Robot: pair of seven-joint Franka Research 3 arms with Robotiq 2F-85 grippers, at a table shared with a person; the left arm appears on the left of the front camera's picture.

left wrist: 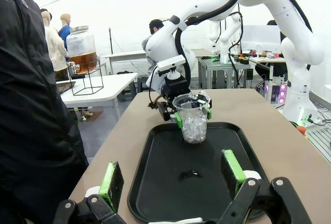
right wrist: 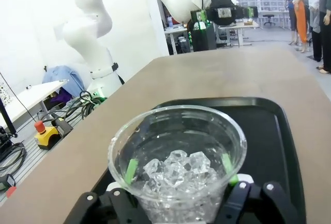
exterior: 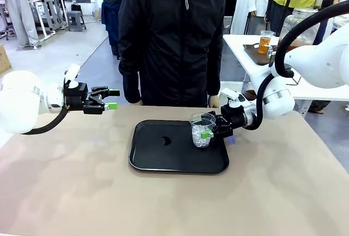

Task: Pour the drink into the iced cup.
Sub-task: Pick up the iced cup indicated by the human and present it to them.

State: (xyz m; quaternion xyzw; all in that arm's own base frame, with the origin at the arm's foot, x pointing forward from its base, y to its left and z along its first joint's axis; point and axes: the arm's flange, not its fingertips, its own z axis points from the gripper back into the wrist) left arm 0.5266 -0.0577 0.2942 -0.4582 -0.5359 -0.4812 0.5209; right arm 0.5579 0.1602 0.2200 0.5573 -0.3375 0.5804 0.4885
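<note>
Right gripper (exterior: 207, 128) is clamped on the iced cup (exterior: 199, 139), green pads pressed to either side of the clear wall, right of centre in the front view. The cup stands upright on the right part of the black tray (exterior: 147, 161), ice piled in its lower half, no drink in it yet. Over at the left of the frame the left gripper (exterior: 113, 99) hangs above bare table with its fingers spread wide, holding nothing.

And the drink (left wrist: 83, 61)? It sits amber in the big glass dispenser jar (left wrist: 81, 40) on a wire stand on the white side table (left wrist: 111, 83), upper left of the left wrist view, well apart from the tray. So the cup likely has to travel to the spigot, and that looks like the tricky part.

The worries from here:
- The cup looks like thin plastic. Too hard a squeeze could buckle it and pop ice out; too soft and it may slide between the pads on the lift.
- Any tilt on the way would tip cubes onto the tray.
- A person in a black jacket (exterior: 169, 40) stands close at the far table edge, near the likely path of the arm.
</note>
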